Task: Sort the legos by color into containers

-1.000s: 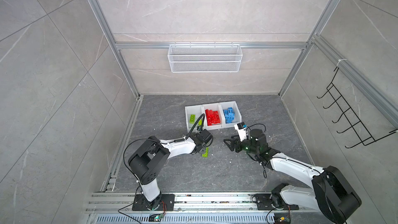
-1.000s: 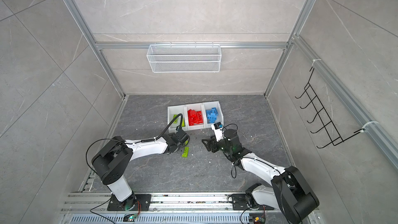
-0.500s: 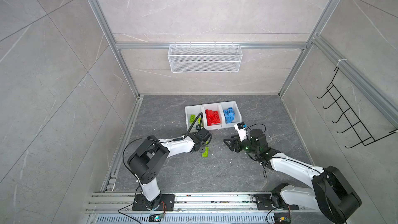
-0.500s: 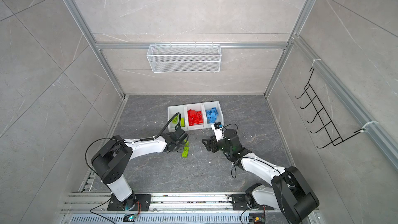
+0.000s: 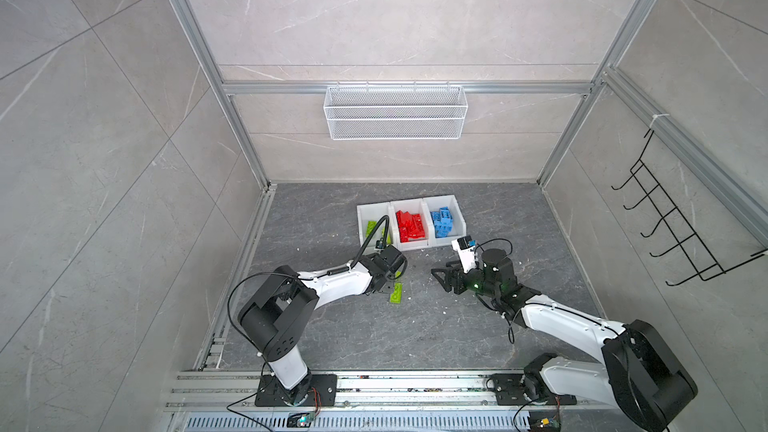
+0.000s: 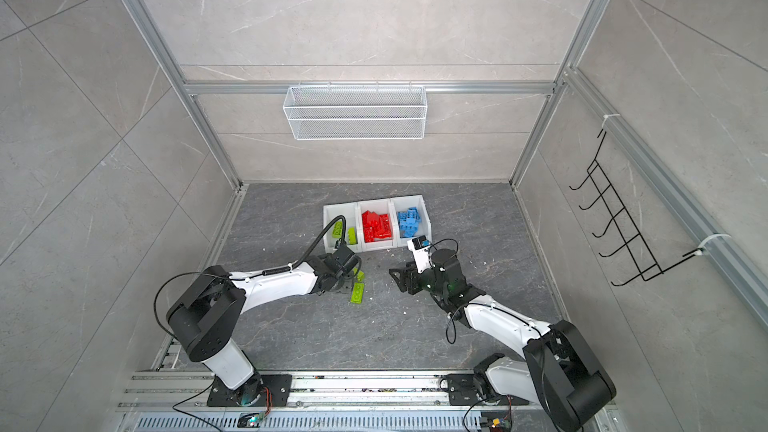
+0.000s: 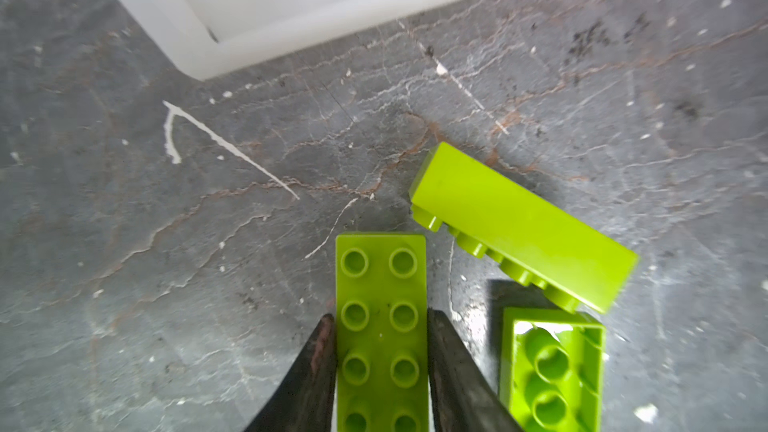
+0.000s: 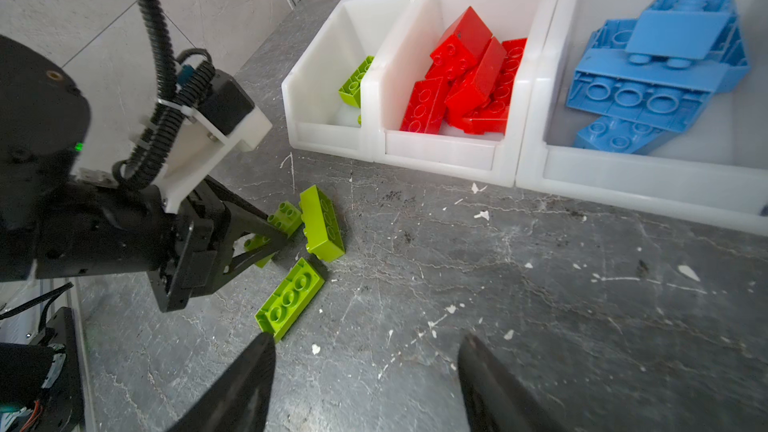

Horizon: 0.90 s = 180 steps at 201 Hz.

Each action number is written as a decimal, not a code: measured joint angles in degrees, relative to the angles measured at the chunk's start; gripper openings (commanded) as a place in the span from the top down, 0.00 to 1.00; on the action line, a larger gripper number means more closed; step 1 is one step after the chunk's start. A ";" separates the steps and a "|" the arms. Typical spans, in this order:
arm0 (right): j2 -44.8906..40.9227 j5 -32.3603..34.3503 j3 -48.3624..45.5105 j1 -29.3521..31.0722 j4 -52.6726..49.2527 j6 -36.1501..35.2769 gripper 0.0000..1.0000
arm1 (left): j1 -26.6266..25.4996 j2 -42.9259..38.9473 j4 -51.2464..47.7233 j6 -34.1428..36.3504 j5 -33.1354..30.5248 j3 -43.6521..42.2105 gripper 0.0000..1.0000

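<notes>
Top views: the left gripper [image 5: 388,284] was low over the floor [image 5: 415,326], in front of the containers [image 5: 411,246] and at the loose green legos [image 6: 357,293].

Left wrist view: its fingers [image 7: 316,351] pinched the long sides of one studs-up green brick [image 7: 380,280].

Right wrist view: the right gripper [image 8: 365,342] hung spread and held nothing. Red legos [image 8: 465,89] and blue legos [image 8: 656,76] lay in separate bins.

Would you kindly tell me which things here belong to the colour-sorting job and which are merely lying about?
For the job:
- white bins
- red bricks, blue bricks and binned green bricks
- two loose green bricks
- flat green brick, gripped by the left pincer

Just there:
- wire mesh basket
- black hook rack
</notes>
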 measured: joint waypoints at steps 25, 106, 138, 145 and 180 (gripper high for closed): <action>0.00 0.00 0.00 0.00 0.00 0.00 0.29 | 0.00 -2.60 -2.01 0.50 -0.83 0.48 0.63; 0.00 0.00 0.00 0.11 0.00 -0.02 0.29 | 4.48 -3.63 -5.46 7.23 -2.32 10.56 0.62; 0.00 0.00 0.00 0.11 0.00 -0.02 0.29 | 7.87 -3.63 -5.79 10.32 -1.03 13.27 0.62; 0.00 0.02 0.00 0.11 0.00 -0.02 0.29 | 8.57 -3.56 -5.88 11.04 -0.76 14.03 0.62; 0.02 0.00 0.09 0.15 0.00 -0.02 0.29 | 12.02 -2.05 -4.57 13.86 0.98 17.70 0.62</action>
